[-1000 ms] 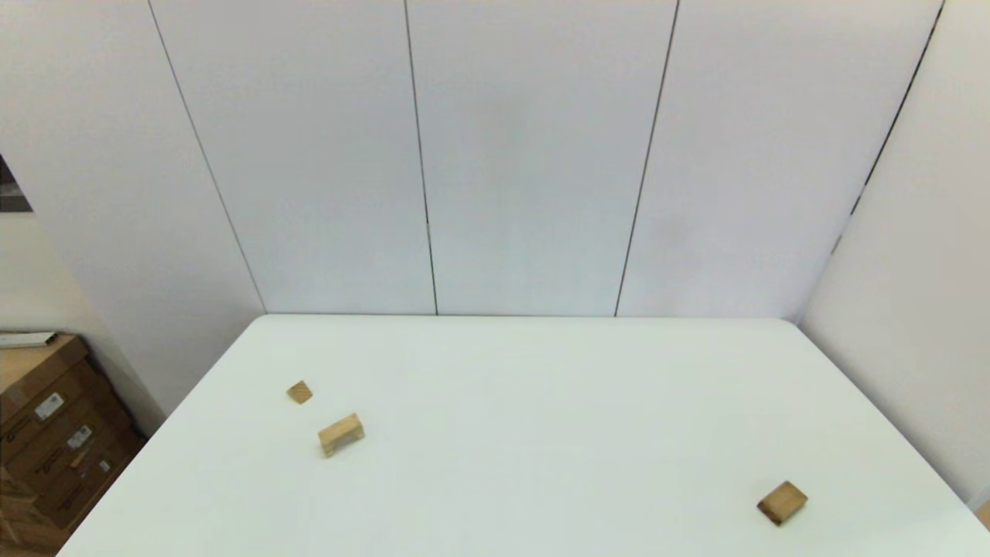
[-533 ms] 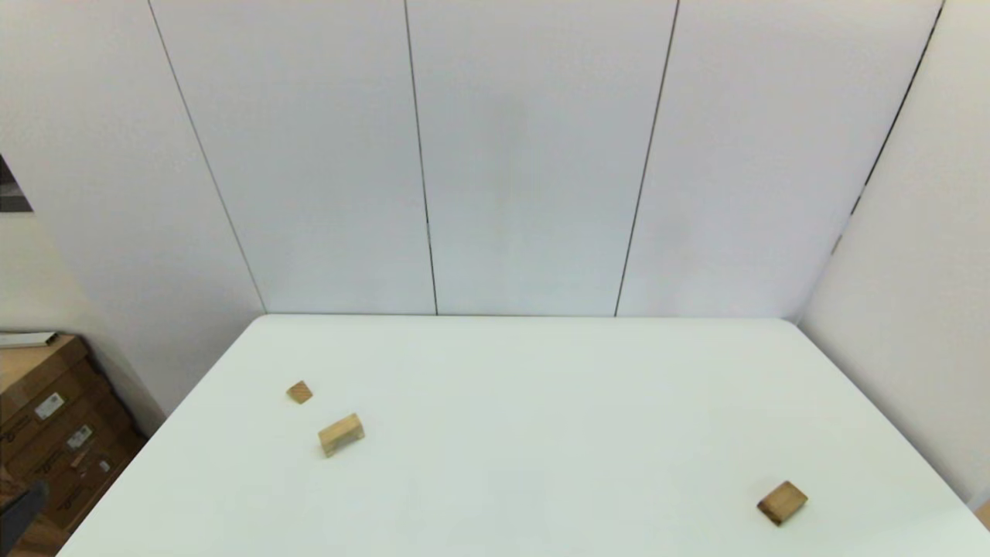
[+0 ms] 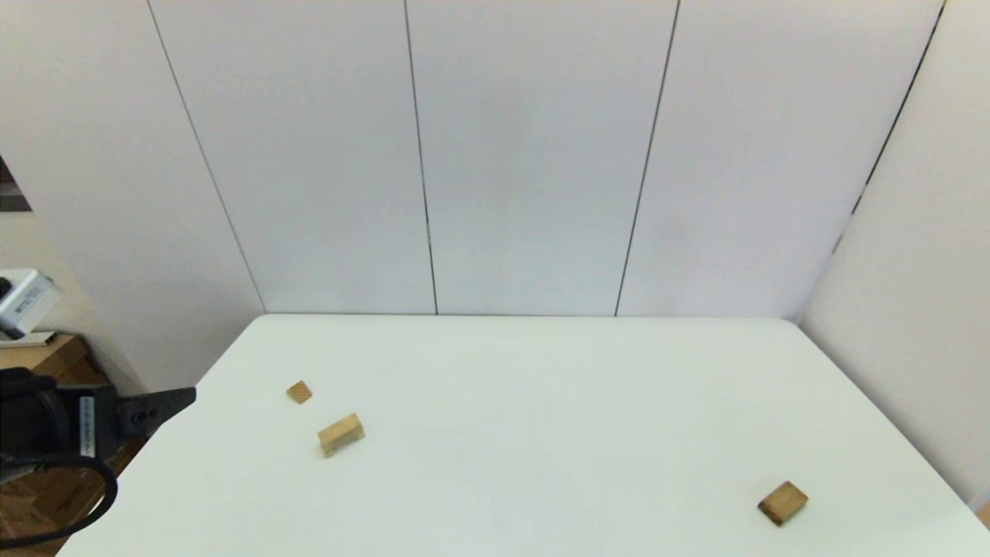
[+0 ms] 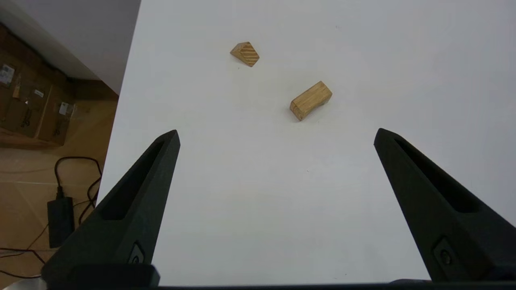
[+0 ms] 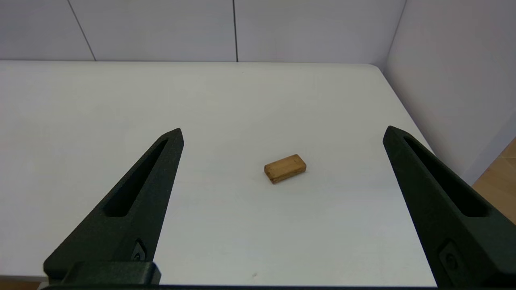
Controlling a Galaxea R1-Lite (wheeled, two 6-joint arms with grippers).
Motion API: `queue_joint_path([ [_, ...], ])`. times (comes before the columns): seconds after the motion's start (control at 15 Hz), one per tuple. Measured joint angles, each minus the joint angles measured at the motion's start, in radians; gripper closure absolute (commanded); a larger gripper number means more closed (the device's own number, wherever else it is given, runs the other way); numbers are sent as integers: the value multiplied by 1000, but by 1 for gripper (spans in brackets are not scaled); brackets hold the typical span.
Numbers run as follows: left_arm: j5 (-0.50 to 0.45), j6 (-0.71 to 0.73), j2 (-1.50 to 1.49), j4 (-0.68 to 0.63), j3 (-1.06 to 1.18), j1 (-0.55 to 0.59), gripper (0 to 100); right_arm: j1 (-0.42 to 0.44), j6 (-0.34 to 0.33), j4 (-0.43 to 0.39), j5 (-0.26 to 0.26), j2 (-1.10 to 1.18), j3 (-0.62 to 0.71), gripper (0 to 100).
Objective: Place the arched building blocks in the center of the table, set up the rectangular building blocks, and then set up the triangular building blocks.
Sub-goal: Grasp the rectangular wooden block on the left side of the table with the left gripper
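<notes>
Left gripper (image 4: 275,135) spread wide, empty — arched block (image 4: 311,100) ahead of the jaws, nearer the right finger, skewed. Risk: pinching across corners, twisting it aside toward the triangular block (image 4: 245,53). Right gripper (image 5: 282,133) parked, likewise agape.

From my left wrist camera, the left gripper (image 4: 276,135) hangs over the white table (image 4: 262,209) with its two black fingers (image 4: 133,201) spread wide and nothing between them. Ahead of the fingertips lies the arch block (image 4: 311,100), and beyond it, apart from it, the small wedge (image 4: 244,54) with striped grain. Past the table's edge I see wood floor, a black power brick (image 4: 60,219) with its cable, and cardboard boxes (image 4: 28,108).
</notes>
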Motion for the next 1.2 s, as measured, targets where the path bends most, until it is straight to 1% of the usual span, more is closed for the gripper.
queue_joint_path([
  [0.2, -13, 63, 146, -1, -58, -5, 0, 0, 0, 0, 0, 0, 0, 0],
  [0.33, -43, 97, 240, -1, -100, -9, 0, 0, 0, 0, 0, 0, 0, 0],
  [0.6, -80, 227, 429, -2, -171, -11, 0, 0, 0, 0, 0, 0, 0, 0],
  [0.93, -187, 404, 689, 0, -308, -9, 0, 0, 0, 0, 0, 0, 0, 0],
  [1.2, -257, 551, 845, 0, -342, -10, 0, 0, 0, 0, 0, 0, 0, 0],
])
